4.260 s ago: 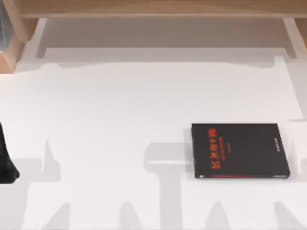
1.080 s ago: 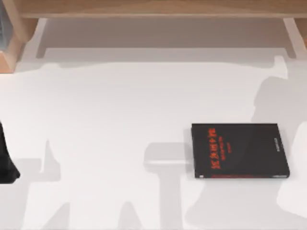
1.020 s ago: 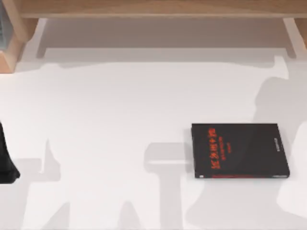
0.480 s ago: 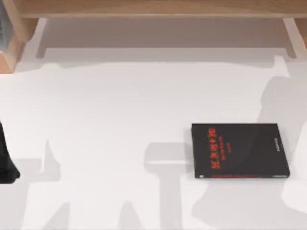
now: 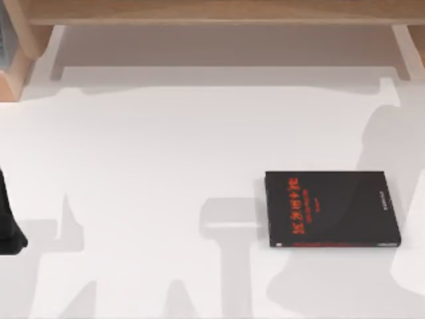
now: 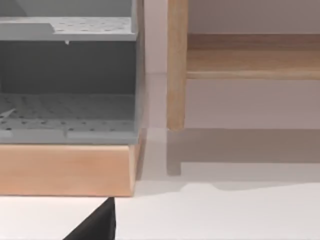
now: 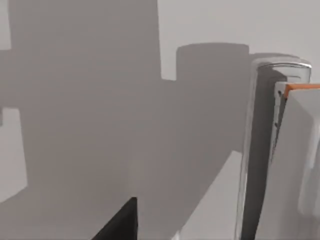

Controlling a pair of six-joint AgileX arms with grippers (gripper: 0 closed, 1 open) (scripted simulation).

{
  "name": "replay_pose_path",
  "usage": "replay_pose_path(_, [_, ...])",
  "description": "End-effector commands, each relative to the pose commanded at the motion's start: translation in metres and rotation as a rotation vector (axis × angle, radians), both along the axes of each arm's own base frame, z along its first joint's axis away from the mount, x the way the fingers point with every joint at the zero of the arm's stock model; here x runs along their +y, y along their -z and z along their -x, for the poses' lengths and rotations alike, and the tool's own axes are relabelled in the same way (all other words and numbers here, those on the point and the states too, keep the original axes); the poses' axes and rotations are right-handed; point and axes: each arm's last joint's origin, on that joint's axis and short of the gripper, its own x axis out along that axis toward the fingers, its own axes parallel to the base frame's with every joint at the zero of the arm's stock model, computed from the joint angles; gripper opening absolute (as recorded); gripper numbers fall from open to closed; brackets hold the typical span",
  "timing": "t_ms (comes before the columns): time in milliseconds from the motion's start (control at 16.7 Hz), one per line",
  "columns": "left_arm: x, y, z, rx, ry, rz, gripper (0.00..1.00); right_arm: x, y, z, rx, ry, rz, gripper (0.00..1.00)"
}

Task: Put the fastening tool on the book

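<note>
The book [image 5: 332, 209] lies flat on the counter [image 5: 166, 166] toward its right side. The left hand [image 5: 8, 229] sits parked at the left edge; whether either hand is apart or together, I cannot tell. The fastening tool shows at the right side of the right wrist view, so go to it first, then grip it across its middle

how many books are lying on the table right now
1. The book, black cover with red lettering, lies flat on the white table toward its right side in the top view, nothing resting on it. Others could be out of frame.
</note>
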Motion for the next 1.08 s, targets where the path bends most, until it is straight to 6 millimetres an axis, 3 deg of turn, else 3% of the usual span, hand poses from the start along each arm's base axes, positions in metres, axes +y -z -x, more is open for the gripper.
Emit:
replay_pose_path(540, [0.0000, 0.0000, 0.0000, 0.000, 0.000, 0.000, 1.00, 0.0000, 0.0000, 0.0000, 0.000, 0.000, 0.000, 0.02])
replay_pose_path(1080, [0.0000, 0.0000, 0.0000, 0.000, 0.000, 0.000, 1.00, -0.0007, -0.0001, 0.0003, 0.000, 0.002, 0.000, 0.00])
